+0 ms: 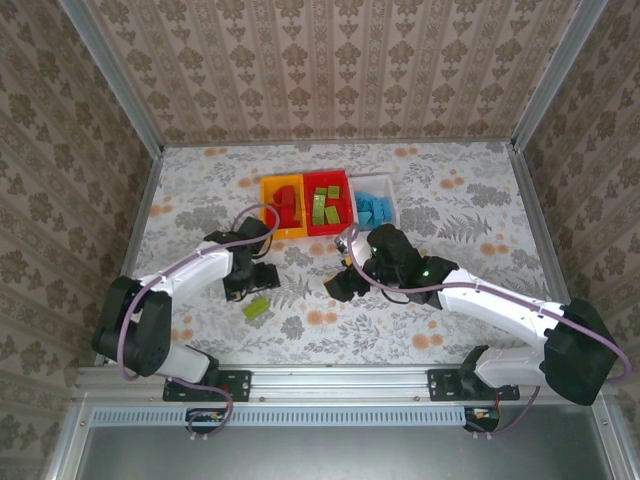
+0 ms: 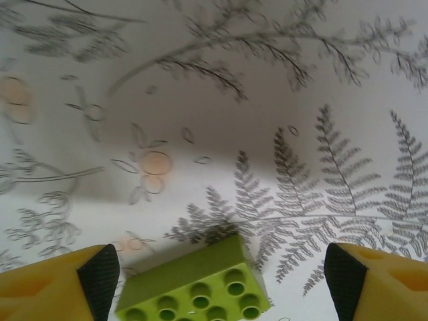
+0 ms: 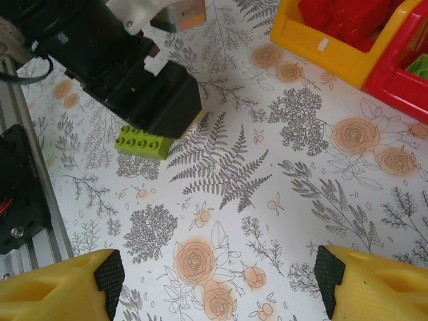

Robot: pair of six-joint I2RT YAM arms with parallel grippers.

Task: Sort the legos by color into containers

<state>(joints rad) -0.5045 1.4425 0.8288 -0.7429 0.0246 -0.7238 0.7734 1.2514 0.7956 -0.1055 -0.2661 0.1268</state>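
Looking down from the top first. Seeing three bins side by side at 12 o'clock on the flowery bench [image 1: 470,200]: the yellow-orange bin [image 1: 266,205] on the left, the red bin [image 1: 330,231] in the middle, the white bin [image 1: 391,200] on the right. Spotting red bricks [image 1: 288,205] in the yellow-orange bin, green bricks [image 1: 325,208] in the red bin and blue bricks [image 1: 373,210] in the white bin. Finding one loose green brick [image 1: 256,308] lying flat on the bench, toward 7 o'clock from the bins. Seeing the left end effector [image 1: 260,280] just beside that brick, on its 12 o'clock side, and the right end effector [image 1: 338,286] near the middle of the bench, off at 3 o'clock from the loose green brick and apart from it.

Moving to the left wrist view. Seeing the left end effector open wide, with one yellow finger [image 2: 47,291] at 7 o'clock and the other at 5 o'clock. Finding the loose green brick at 6 o'clock between them, studs up, turned a little, close to the left finger and apart from the right one. Cannot tell about touching on the left side.

Moving to the right wrist view. Seeing the right end effector open wide, holding nothing, with flowery bench between its fingers. Finding the loose green brick at 10 o'clock, partly under the black left end effector. Spotting the yellow-orange bin with red bricks at 1 o'clock and a corner of the red bin at 2 o'clock.
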